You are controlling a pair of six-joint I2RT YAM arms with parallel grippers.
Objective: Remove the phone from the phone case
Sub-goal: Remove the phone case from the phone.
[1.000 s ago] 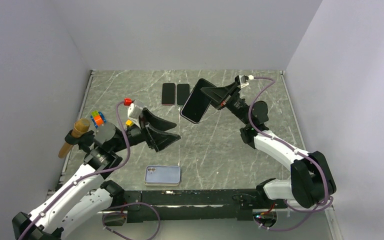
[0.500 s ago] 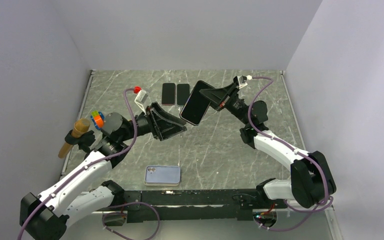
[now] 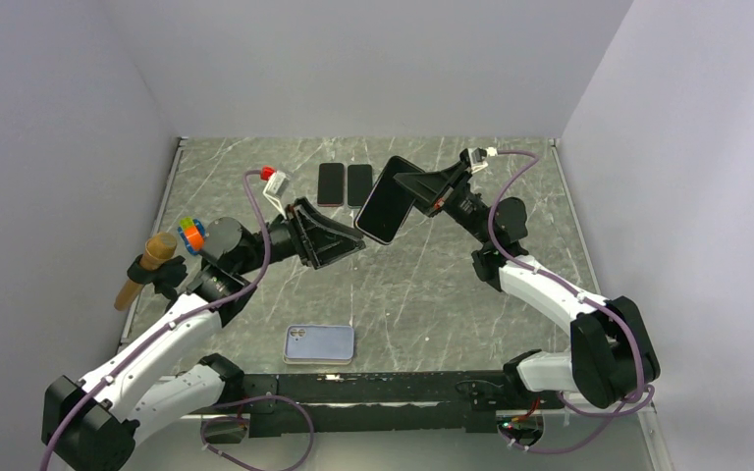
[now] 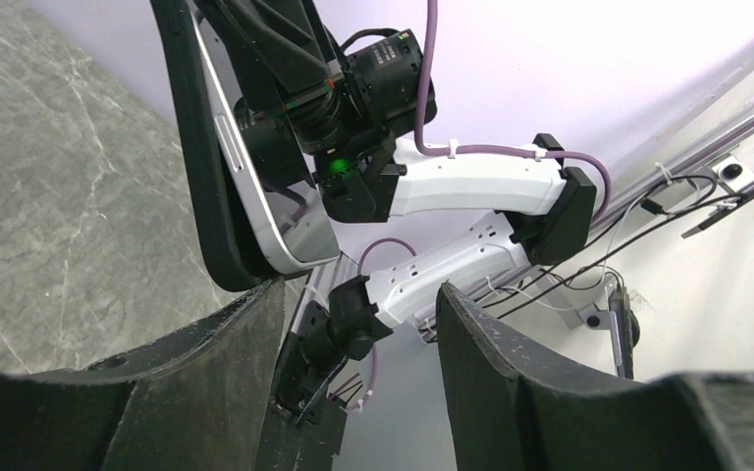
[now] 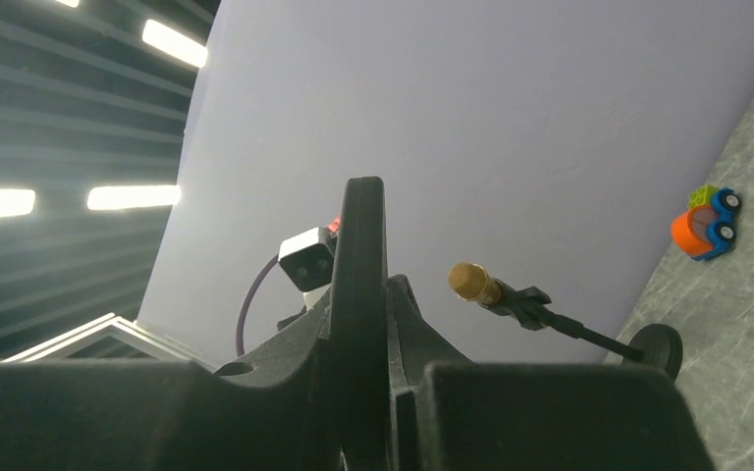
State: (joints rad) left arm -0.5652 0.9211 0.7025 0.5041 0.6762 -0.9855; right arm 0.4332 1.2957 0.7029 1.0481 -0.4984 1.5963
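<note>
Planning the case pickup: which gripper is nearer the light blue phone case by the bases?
Left. The left gripper hangs open above and beyond the light blue phone case; the right gripper is farther back and right, shut on the raised phone.

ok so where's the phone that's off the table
In the top view the phone is held aloft by the right gripper over the table's far half, beside the two dark phones lying flat, the open left gripper at its lower corner.
</note>
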